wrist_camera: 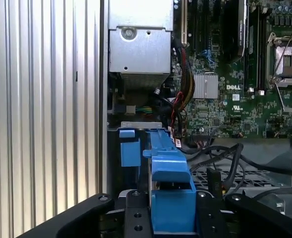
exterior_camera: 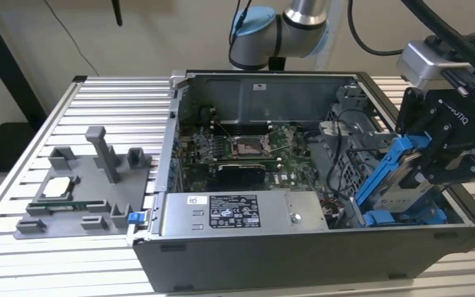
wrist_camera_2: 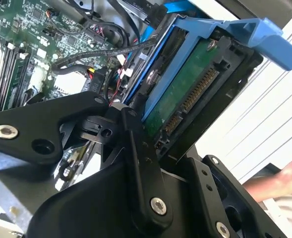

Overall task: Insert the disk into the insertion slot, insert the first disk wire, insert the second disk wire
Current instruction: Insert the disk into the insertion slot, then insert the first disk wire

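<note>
The hand [exterior_camera: 432,162] is clamped on the disk [exterior_camera: 398,182], with its fingers [wrist_camera: 136,215] pinching the bright blue carrier frame from both sides. The disk hangs tilted rather than level. Its lower end dips into the open computer case [exterior_camera: 303,266] and its upper end is up at the hand. In the second wrist view its green circuit side and connector edge are turned toward the camera.

The insertion slot [exterior_camera: 402,218] lies just below the hand, its blue fittings showing under the disk's lower end. The disk looks only partly entered. I cannot tell whether its lower edge touches the cage.

The tilt looks like the main risk. A carrier that goes down at this angle could catch a corner on the cage rim and jam, or twist out of the grip, since the fingers hold flexible plastic rather than the drive body.

Loose black cables [wrist_camera: 225,163] lie just beside the hand, close to the bay. They could be trapped under the carrier or dragged into the opening.

The grey power-supply box [wrist_camera: 141,49] sits beyond the hand, near enough that a sideways correction might knock it.

Part of a person's arm [wrist_camera_2: 289,183] shows behind the hand over the slatted counter [exterior_camera: 97,99], so a sudden swing that way would be unsafe.
</note>
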